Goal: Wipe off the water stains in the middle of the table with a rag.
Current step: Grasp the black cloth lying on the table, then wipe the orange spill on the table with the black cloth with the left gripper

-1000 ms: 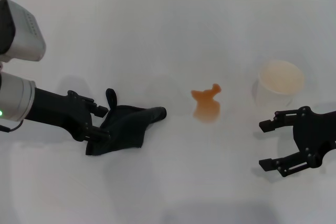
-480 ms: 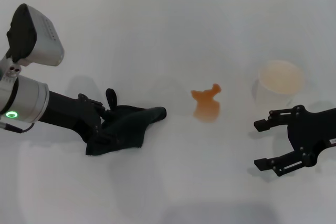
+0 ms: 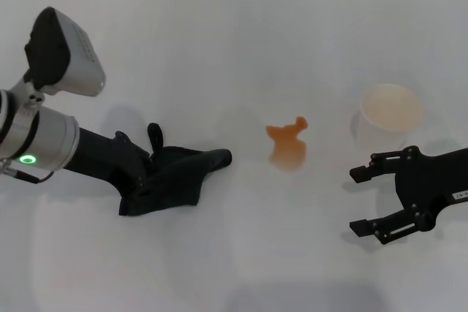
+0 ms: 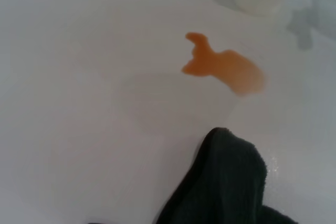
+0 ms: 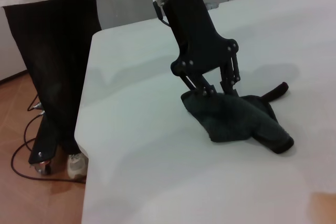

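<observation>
The dark rag (image 3: pixel 175 177) lies crumpled on the white table (image 3: pixel 234 49), left of centre, with its loop tab pointing away from me. My left gripper (image 3: pixel 142 174) is closing and pressed down onto the rag's left part, fingers astride the cloth; the right wrist view shows this too (image 5: pixel 218 87). The orange water stain (image 3: pixel 287 144) sits in the middle of the table, a short way right of the rag, and shows in the left wrist view (image 4: pixel 226 69) beyond the rag's tip (image 4: pixel 226 182). My right gripper (image 3: pixel 358 201) is open and empty at the right.
A pale translucent cup (image 3: pixel 391 115) stands right of the stain, just beyond my right gripper. In the right wrist view a person in dark trousers (image 5: pixel 52 51) stands by the table's far edge (image 5: pixel 86 129), with floor and cables below.
My left arm has pushed further right onto the rag, its fingers now sunk into the cloth. My right gripper has drifted slightly left. Rag and stain have not moved.
</observation>
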`<act>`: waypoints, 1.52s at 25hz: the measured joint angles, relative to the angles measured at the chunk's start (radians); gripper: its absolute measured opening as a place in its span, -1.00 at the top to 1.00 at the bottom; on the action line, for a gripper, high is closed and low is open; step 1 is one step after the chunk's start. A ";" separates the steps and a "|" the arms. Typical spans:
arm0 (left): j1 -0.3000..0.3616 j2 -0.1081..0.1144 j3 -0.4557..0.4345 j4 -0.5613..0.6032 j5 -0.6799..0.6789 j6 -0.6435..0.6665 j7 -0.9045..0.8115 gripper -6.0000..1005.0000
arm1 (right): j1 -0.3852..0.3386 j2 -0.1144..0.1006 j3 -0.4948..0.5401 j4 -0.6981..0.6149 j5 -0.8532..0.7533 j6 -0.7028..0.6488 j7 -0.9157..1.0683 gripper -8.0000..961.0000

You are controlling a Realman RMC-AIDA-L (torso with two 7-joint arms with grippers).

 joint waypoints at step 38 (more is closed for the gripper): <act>-0.402 -0.005 0.095 -0.398 -0.141 -0.366 0.057 0.83 | -0.006 0.001 -0.119 -0.058 0.047 0.180 0.149 -0.80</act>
